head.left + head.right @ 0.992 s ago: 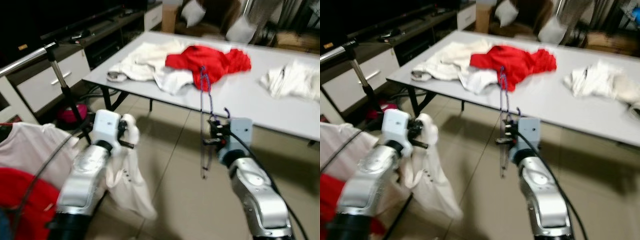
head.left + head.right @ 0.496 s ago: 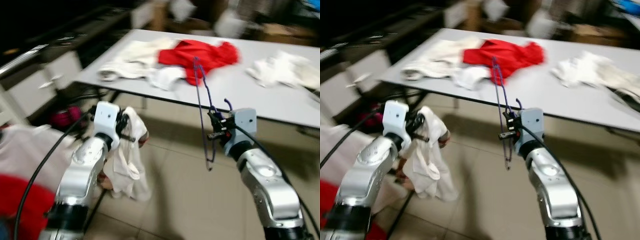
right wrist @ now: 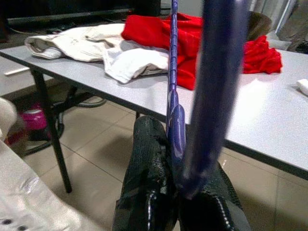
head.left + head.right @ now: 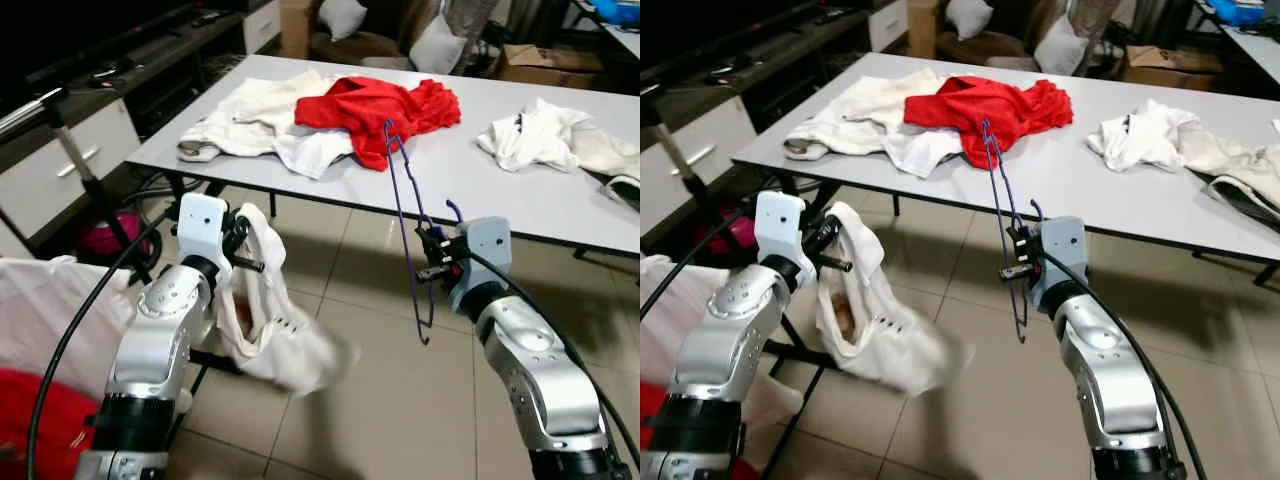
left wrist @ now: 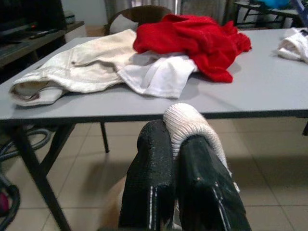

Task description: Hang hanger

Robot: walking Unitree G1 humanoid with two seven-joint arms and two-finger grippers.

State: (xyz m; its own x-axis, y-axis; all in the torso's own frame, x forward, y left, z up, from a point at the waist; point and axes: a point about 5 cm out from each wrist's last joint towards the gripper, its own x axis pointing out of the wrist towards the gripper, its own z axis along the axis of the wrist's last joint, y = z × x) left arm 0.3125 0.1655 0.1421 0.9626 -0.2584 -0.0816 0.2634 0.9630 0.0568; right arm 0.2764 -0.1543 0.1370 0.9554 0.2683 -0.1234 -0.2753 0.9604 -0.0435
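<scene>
Showing both claws clamped — right claw (image 4: 432,262) gripping the purple hanger (image 4: 408,225), left claw (image 4: 243,262) pinching the white garment (image 4: 272,325) — hanging not yet done.

Even indoor light is cast throughout; the upper left stays dark; soft shadow is thrown beneath the table (image 4: 560,215); the swinging white garment (image 4: 285,340) is blurred.

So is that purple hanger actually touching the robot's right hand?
Touching. In the right wrist view the purple hanger sits pinched between the right hand's two black fingers, with no gap.
</scene>
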